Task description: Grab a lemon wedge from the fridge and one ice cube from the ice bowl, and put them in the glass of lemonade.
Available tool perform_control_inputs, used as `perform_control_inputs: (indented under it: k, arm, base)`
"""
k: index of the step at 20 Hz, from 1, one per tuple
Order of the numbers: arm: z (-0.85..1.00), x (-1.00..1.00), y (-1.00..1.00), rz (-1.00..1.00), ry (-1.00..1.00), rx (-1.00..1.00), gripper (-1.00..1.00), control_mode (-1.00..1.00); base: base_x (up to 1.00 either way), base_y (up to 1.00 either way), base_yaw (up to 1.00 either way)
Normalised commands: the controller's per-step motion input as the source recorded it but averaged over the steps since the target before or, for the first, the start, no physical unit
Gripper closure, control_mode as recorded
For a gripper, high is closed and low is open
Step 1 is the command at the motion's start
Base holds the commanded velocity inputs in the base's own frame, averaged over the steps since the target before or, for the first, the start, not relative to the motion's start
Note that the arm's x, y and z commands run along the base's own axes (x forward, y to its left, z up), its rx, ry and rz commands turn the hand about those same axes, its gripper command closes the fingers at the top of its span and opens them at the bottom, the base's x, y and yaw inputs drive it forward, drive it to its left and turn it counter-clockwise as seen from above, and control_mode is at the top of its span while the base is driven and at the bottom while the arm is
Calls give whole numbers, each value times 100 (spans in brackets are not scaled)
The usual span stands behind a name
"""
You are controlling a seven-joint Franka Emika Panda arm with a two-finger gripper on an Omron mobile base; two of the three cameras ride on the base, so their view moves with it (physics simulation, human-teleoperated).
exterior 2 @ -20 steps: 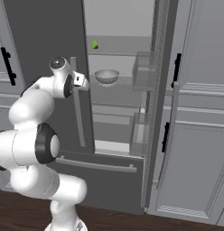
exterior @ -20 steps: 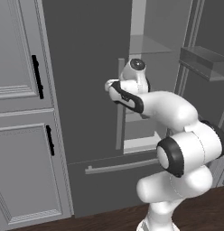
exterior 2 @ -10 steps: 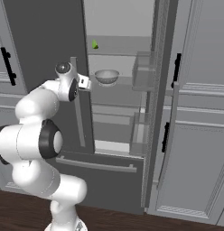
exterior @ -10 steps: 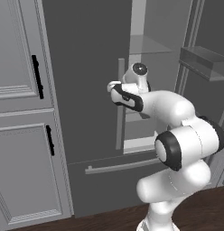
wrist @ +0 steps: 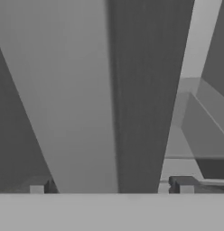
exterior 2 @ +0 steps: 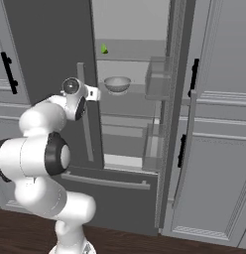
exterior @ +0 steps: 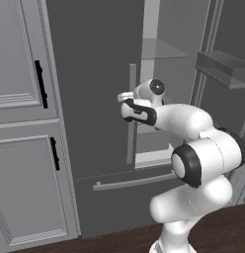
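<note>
The fridge (exterior 2: pixel 50 39) is dark grey; its right door (exterior 2: pixel 177 99) stands open and its left door is closed. A tiny yellow-green lemon wedge (exterior 2: pixel 104 48) lies on an upper inner shelf. One shelf lower sits a grey bowl (exterior 2: pixel 117 83); I cannot make out what is in it. My gripper (exterior: pixel 125 97) (exterior 2: pixel 93 93) is open at the left door's silver bar handle (exterior: pixel 131 118). In the hand view the handle (wrist: pixel 109 113) runs between the two fingertips (wrist: pixel 181 184). The glass of lemonade and the ice cube are out of view.
Grey panelled cabinets with black handles (exterior: pixel 41 84) stand left of the fridge, and more (exterior 2: pixel 194 82) stand to its right. The open door carries clear bins (exterior 2: pixel 157 84). A freezer drawer with a long handle (exterior 2: pixel 107 179) lies below, above a dark wood floor.
The wrist has sunk slightly and the hand has settled closer to the door handle. The jaws stayed open.
</note>
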Motion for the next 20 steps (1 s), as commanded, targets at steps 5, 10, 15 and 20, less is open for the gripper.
perform_control_inputs:
  k: [5,10,15,20]
  arm:
    - [9,56,0,8,7,0,100,-100]
    - [9,48,19,8,17,-2,100,-100]
    - [10,1,74,11,13,-3,100,-100]
    - [39,-12,93,11,12,-6,100,-100]
  base:
    - [0,0,0]
    - [0,0,0]
    - [0,0,0]
    - [0,0,0]
